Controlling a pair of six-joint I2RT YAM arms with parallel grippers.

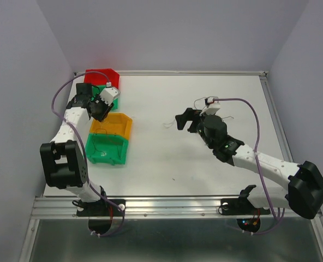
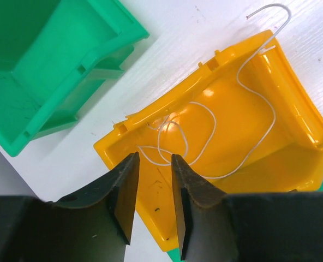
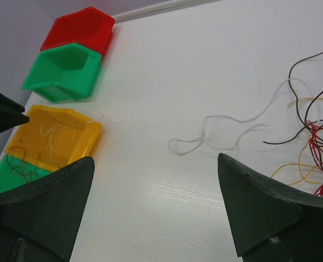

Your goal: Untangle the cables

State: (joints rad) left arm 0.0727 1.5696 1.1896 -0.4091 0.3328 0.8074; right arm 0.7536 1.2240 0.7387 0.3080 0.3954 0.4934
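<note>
The jaws of my left gripper stand a narrow gap apart with nothing between them, poised over the yellow bin at the table's left. There one whitish wire lies in loose loops on the smooth plastic floor, its hooked end poking over the rim, dropped there, I judge, to keep it apart from the rest. The jaws of my right gripper gape wide and empty over the white table, I judge to straddle the next strand, pale, hair-thin and kinked, its far end running into the tangle of red, yellow and brown curls.
</note>
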